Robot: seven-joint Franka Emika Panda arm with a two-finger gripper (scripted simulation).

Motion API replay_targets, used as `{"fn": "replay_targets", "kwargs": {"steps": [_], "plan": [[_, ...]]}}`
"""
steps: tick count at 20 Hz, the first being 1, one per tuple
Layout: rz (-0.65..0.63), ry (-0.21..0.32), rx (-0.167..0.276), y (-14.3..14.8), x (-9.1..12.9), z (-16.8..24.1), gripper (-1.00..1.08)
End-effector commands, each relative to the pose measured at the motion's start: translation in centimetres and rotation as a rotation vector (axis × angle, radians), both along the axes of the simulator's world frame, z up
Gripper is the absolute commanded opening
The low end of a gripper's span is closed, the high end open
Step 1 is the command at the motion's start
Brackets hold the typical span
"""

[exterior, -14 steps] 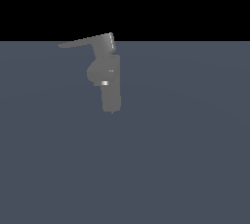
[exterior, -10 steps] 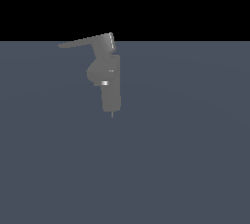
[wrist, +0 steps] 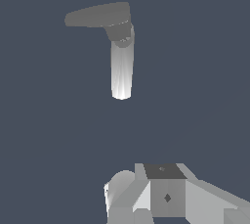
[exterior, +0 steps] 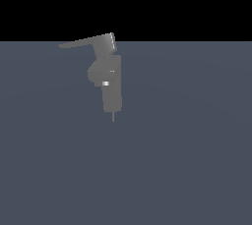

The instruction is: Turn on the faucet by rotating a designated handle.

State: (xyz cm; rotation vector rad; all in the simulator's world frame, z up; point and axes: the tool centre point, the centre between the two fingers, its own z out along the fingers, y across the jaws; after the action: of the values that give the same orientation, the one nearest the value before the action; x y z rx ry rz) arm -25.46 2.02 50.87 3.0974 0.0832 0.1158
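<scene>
Surface: a plain dark grey-blue ground fills the scene, with black beyond its far edge.

Faucet: the faucet stands toward the far side of the ground, a little toward the exterior view's left of centre. Its rectangular spout runs down toward the near side, and a small bright ring sits on the rounded body.

Handle: the handle is the long flat lever at the top of the fixture. It reaches out to the exterior view's left from a boxy hub and tapers to a point. In the wrist view the same lever lies crosswise over the pale spout.

Gripper: only part of the gripper shows, at the edge of the wrist view, well apart from the faucet and touching nothing. Its fingertips are out of frame, so I cannot tell whether the fingers are spread or pressed together. It does not appear in the exterior view.

Assessment: the approach is not yet complete. Contact is best made out near the tapered end, where leverage is greatest. The push should run sideways along the lever's arc about the hub, not downward. The thin tip may let the tool slip off, so a slightly inboard contact looks safer.
</scene>
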Motion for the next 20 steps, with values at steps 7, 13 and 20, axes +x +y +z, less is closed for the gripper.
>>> {"fn": "replay_targets", "kwargs": {"steps": [7,13,20], "plan": [[-0.044,0.008,0.017,0.3,1.1,0.0,-1.0],[-0.123,0.024,0.046,0.8,3.0,-0.2,-1.0],[-0.268,0.057,0.086,1.9,6.5,-0.8,-1.0]]}}
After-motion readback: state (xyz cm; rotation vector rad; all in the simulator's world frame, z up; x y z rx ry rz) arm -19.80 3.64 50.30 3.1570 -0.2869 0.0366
